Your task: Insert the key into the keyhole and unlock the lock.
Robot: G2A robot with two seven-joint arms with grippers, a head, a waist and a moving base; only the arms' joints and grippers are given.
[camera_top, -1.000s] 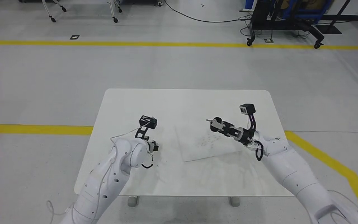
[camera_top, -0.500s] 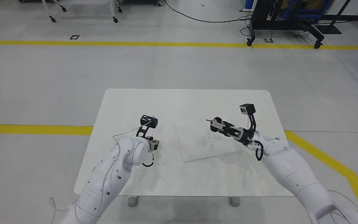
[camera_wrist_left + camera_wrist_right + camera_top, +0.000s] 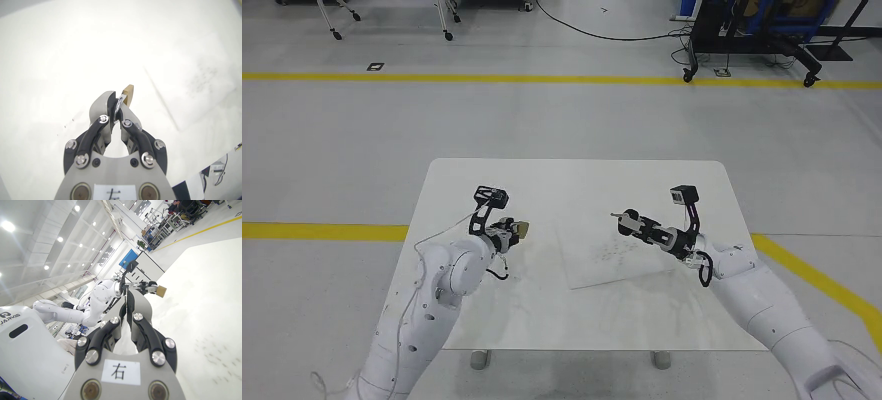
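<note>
Left jaws pinch the brass lock point(image 3: 129, 94) by its shackle, raised above the white worktop point(image 3: 572, 180) at 10 o'clock of a pale scuffed sheet point(image 3: 627, 268). At the sheet's 12 o'clock, right jaws clamp the key point(image 3: 615, 213), well apart from the lock.

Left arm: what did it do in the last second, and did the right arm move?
The left gripper, shut on the brass padlock, moved forward across the table, away from the robot, carrying the padlock with it. The right gripper stayed where it was, holding the key.
</note>
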